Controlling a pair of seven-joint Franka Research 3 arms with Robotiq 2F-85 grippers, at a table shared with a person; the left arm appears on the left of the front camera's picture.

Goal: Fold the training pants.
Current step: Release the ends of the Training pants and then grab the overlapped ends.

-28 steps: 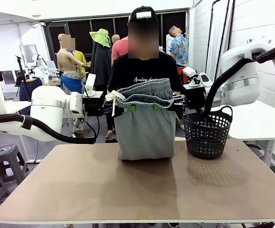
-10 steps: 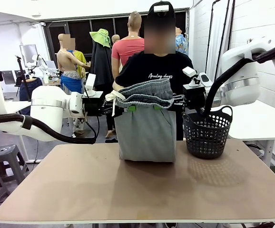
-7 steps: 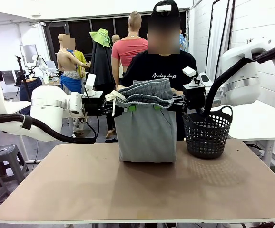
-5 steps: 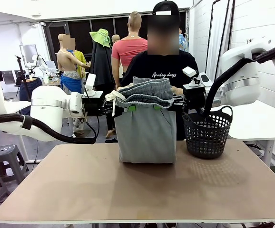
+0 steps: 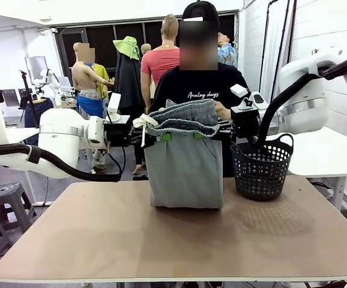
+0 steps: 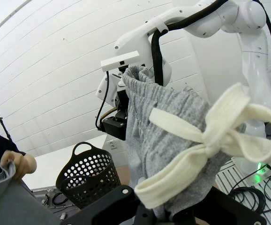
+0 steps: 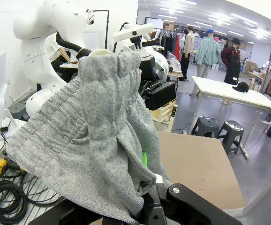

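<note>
Front view: the pants (image 5: 185, 174) hang as a folded grey panel between the two arms, over the far part of the table (image 5: 161, 246). The waistband (image 5: 182, 119) is on top and the lower edge rests on the tabletop. The left gripper (image 5: 160, 137) pinches the waistband's left end, just under the white drawstring (image 5: 143, 123). The right gripper (image 5: 205, 133) pinches the right end. Both are clamped tight on the cloth, with green pads showing at each grip. A person stands right behind the pants, one hand (image 5: 221, 110) at the waistband's right corner. A black basket (image 5: 262, 171) sits on the table just right of the pants.

Left wrist view: the left gripper (image 6: 173, 213) has its black fingers closed on the gathered waistband (image 6: 163, 126). The drawstring (image 6: 210, 140) is tied in a bow and hangs over them. Past the cloth is the right arm (image 6: 196, 28), and lower down the basket (image 6: 86, 180). At the left edge the person's hand (image 6: 16, 164) holds a fold of grey cloth — whether that fold belongs to the pants cannot be told here.

Right wrist view: the right gripper (image 7: 149, 204) is closed on a bunched mass of the pants (image 7: 98, 140), and one green pad (image 7: 144, 159) peeks out beside the cloth. The table (image 7: 196, 164) lies beyond — the left arm (image 7: 140, 51) is behind the bunch.
</note>
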